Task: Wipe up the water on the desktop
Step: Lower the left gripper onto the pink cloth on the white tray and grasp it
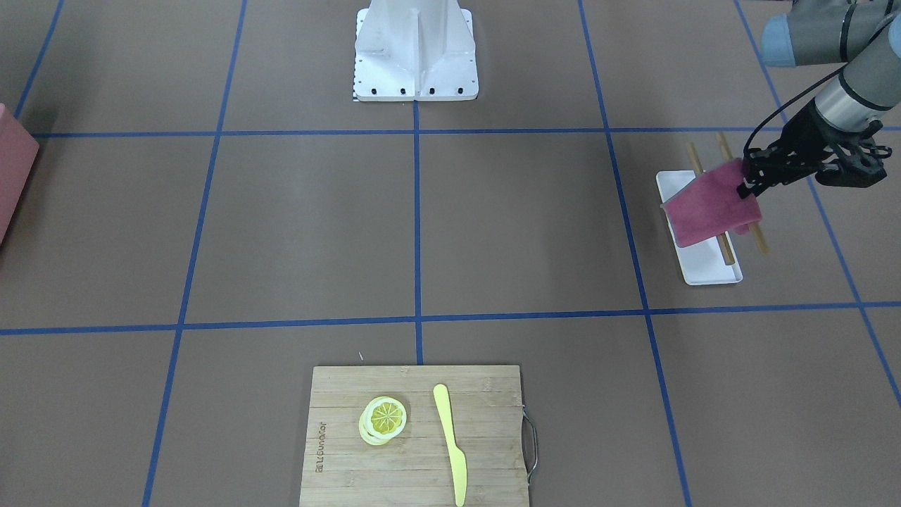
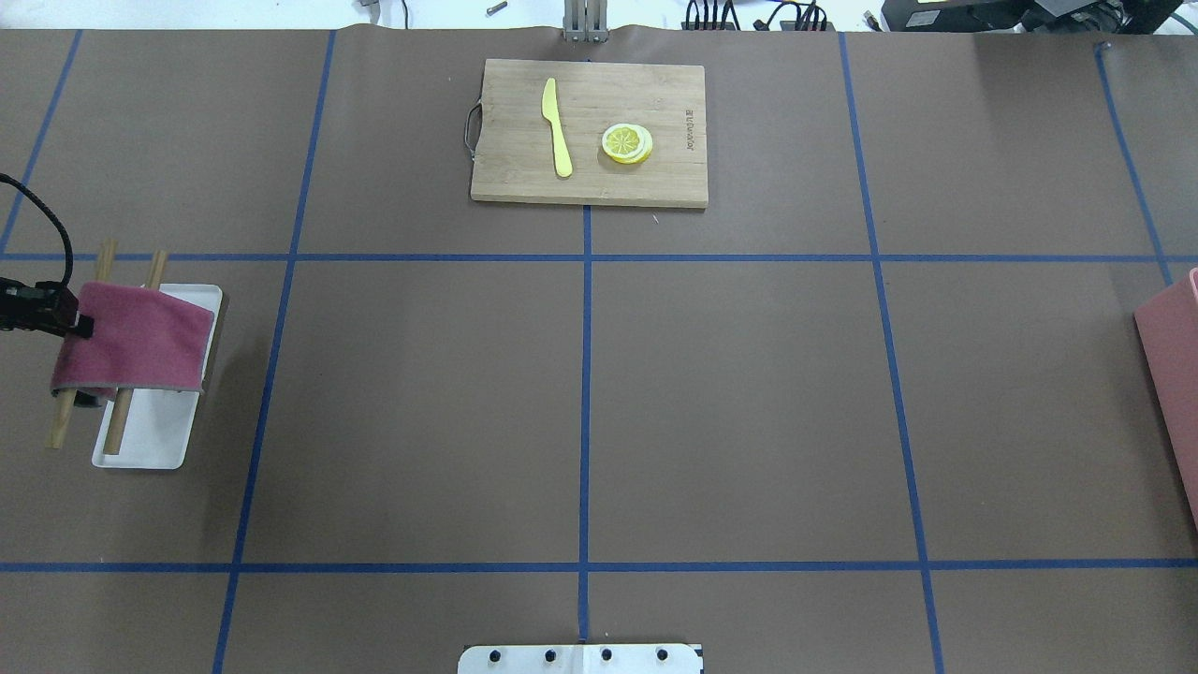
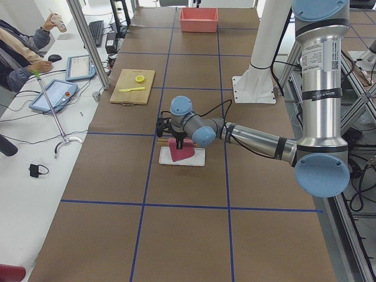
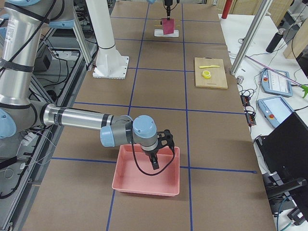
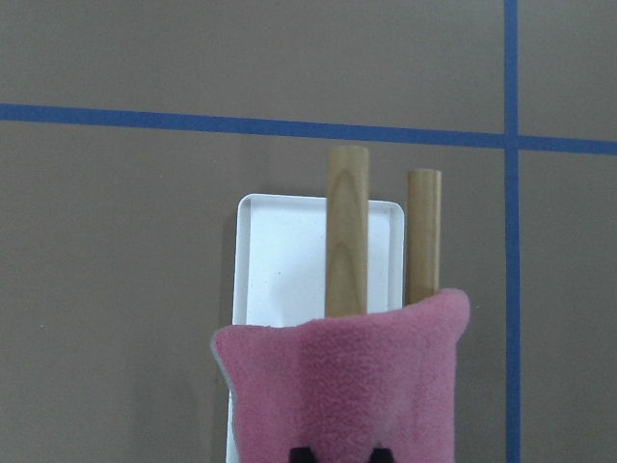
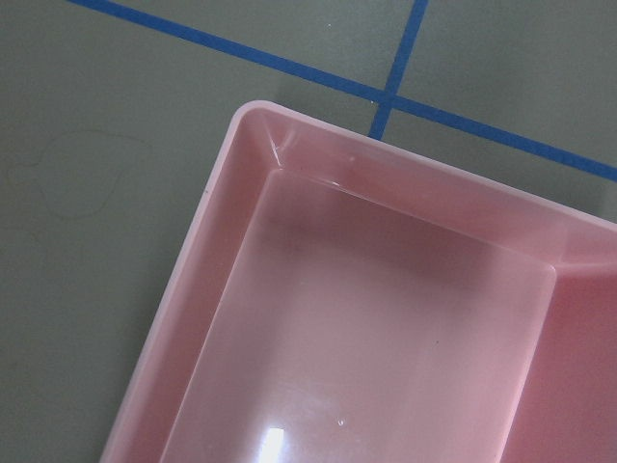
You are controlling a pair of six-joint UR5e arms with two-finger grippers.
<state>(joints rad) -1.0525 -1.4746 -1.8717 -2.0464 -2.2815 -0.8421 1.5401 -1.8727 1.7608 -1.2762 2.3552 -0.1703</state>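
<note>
The desktop (image 2: 730, 393) is brown with a grid of blue tape lines; I see no clear water on it. My left gripper (image 1: 745, 184) is closing on a magenta cloth (image 1: 707, 208) draped over two wooden sticks above a small white tray (image 1: 711, 271). In the left wrist view the cloth (image 5: 347, 386) fills the bottom edge in front of the tray (image 5: 284, 260). My right gripper (image 4: 153, 161) hovers over a pink bin (image 4: 147, 178); I cannot tell whether it is open or shut.
A bamboo cutting board (image 1: 486, 422) at the far middle carries lemon slices (image 1: 384, 418) and a yellow knife (image 1: 450, 440). The pink bin (image 2: 1175, 365) sits at the right edge. The white robot base (image 1: 415, 53) stands at the near middle.
</note>
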